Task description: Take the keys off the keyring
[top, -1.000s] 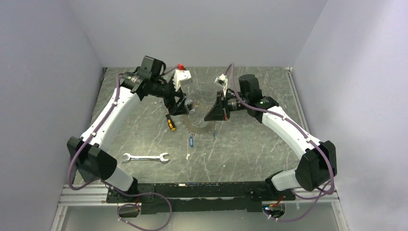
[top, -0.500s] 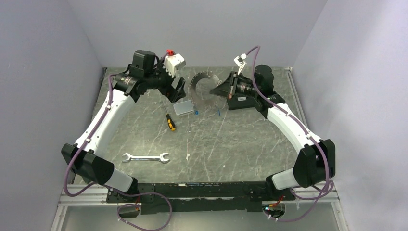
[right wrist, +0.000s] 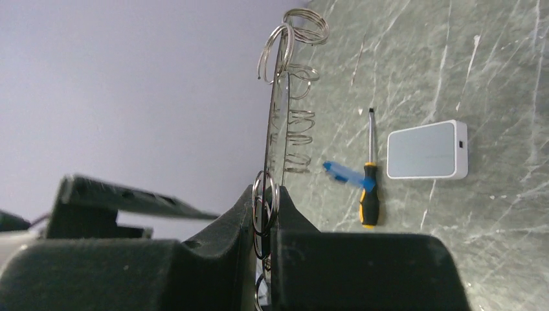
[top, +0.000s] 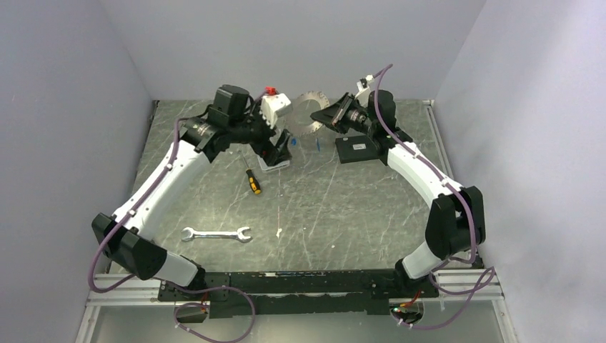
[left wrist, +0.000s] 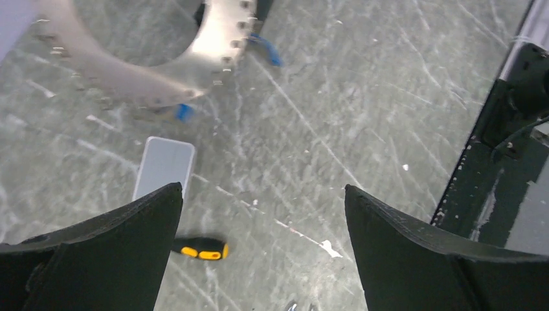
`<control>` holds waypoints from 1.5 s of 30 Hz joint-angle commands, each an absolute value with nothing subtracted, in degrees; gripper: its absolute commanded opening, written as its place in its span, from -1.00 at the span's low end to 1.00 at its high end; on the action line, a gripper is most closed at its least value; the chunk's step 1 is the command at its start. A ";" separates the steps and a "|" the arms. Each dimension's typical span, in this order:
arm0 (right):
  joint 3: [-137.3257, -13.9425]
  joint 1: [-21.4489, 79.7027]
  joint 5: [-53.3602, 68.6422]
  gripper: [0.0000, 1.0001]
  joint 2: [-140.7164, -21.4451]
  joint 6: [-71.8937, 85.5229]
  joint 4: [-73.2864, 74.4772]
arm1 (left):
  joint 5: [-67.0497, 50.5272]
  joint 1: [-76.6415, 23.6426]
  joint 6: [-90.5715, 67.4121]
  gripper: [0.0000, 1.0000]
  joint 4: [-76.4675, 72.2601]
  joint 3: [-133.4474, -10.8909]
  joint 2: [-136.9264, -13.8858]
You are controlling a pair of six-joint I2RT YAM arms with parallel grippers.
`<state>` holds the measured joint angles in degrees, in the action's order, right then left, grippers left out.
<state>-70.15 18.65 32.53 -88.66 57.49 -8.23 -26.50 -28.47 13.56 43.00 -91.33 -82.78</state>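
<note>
Scratched grey table, lilac walls; keyring held aloft.

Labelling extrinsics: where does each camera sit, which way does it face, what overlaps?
Top external: above and behind the bases, looking down at the table; left arm and right arm whole.
Left wrist: on the left end effector, facing down at keyring and table; open fingers at the bottom.
Right wrist: on the right end effector, looking along the gripped keyring; shut fingers at the bottom.
Shared: both wrists see keyring, screwdriver, white box.
</note>
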 commanded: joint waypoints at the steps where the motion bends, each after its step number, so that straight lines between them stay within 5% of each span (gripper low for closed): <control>1: -75.37 18.46 26.93 -1.00 -90.05 65.60 -11.21 | -31.07 -30.88 9.08 0.99 36.52 -89.92 -84.77; 6: -75.73 18.36 24.53 -1.00 -91.16 69.40 -9.79 | -29.86 -31.89 4.27 0.97 28.03 -88.38 -88.49; 16: -74.41 17.46 22.07 -1.00 -91.71 77.27 -7.32 | -27.42 -32.35 -4.92 0.57 17.91 -90.79 -97.50; 45: -75.46 16.14 19.97 -1.00 -91.21 82.56 -3.13 | -13.33 -38.45 -2.63 0.25 15.14 -104.95 -109.54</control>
<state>-72.82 15.33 17.72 -92.07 80.53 -5.17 -14.98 -35.94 -6.87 19.73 -101.36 -109.62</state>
